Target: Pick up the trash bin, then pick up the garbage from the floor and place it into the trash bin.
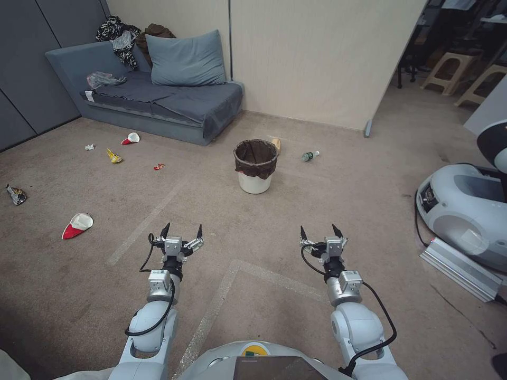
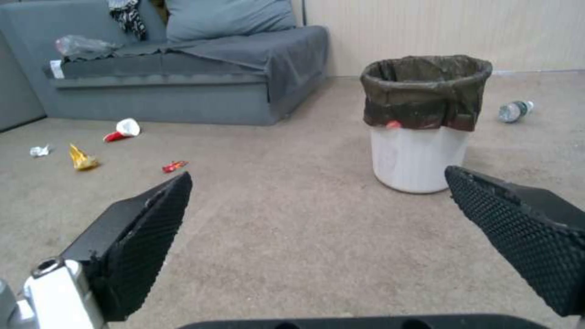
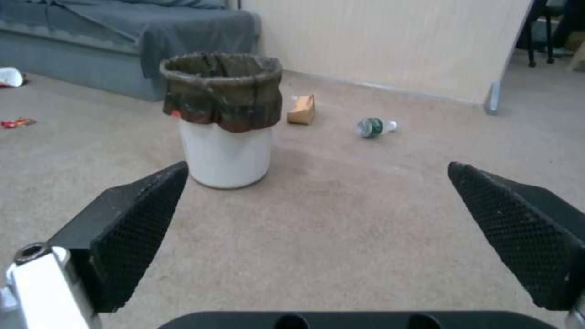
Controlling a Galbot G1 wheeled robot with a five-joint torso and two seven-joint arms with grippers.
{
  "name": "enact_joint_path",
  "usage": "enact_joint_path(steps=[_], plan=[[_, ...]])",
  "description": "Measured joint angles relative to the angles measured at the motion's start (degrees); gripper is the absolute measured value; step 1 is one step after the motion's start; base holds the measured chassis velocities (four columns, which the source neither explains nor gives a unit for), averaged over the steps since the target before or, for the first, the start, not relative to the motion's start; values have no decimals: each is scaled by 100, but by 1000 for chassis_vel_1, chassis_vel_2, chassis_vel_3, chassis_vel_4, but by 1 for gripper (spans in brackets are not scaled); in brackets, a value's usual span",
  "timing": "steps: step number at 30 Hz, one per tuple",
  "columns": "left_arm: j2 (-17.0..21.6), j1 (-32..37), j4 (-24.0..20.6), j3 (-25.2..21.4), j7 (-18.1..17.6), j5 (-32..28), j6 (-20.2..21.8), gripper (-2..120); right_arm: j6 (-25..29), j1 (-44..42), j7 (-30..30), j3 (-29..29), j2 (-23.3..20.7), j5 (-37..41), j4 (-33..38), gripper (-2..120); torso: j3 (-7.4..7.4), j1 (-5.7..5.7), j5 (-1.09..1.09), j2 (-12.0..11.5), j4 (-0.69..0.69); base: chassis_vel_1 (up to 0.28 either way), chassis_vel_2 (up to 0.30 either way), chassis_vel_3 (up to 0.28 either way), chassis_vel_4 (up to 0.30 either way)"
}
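The trash bin (image 1: 255,167) (image 2: 419,123) (image 3: 224,118), a white bucket with a dark bag over its rim, stands upright on the carpet ahead of me. Garbage lies scattered: a bottle (image 1: 309,155) (image 3: 374,126) and a brown paper piece (image 1: 276,143) (image 3: 302,110) near the bin, crushed red-and-white cups (image 1: 77,225) (image 1: 130,139), a yellow wrapper (image 1: 113,156), a red wrapper (image 1: 159,167) and a white wad (image 1: 90,147) to the left. My left gripper (image 1: 182,230) and right gripper (image 1: 321,231) hover open and empty well short of the bin.
A grey sofa (image 1: 158,95) with a pillow stands at the back left against the wall. Another robot's base (image 1: 465,211) and a metal bar (image 1: 459,268) sit on the right. One more dark wrapper (image 1: 16,195) lies far left.
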Motion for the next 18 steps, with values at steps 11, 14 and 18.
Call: enact_joint_path(steps=[11, 14, 18], plan=[[0, 6, -35, 17, -24, 6, 35, 100, 29, -44, 18, 28, 38, -37, 65, 100, 0, 0, 0, 0, -1, 0, 0, 0, 0], [0, 14, -78, 37, -52, 14, 81, 100, 66, -85, 36, 57, 74, -78, 127, 100, 0, 0, 0, 0, 0, 0, 0, 0, 0], [5, 83, -424, 178, -288, 111, 474, 100, 426, -453, 222, 339, 398, -445, 675, 100, 0, 0, -1, 0, -3, 0, 0, 0, 0]])
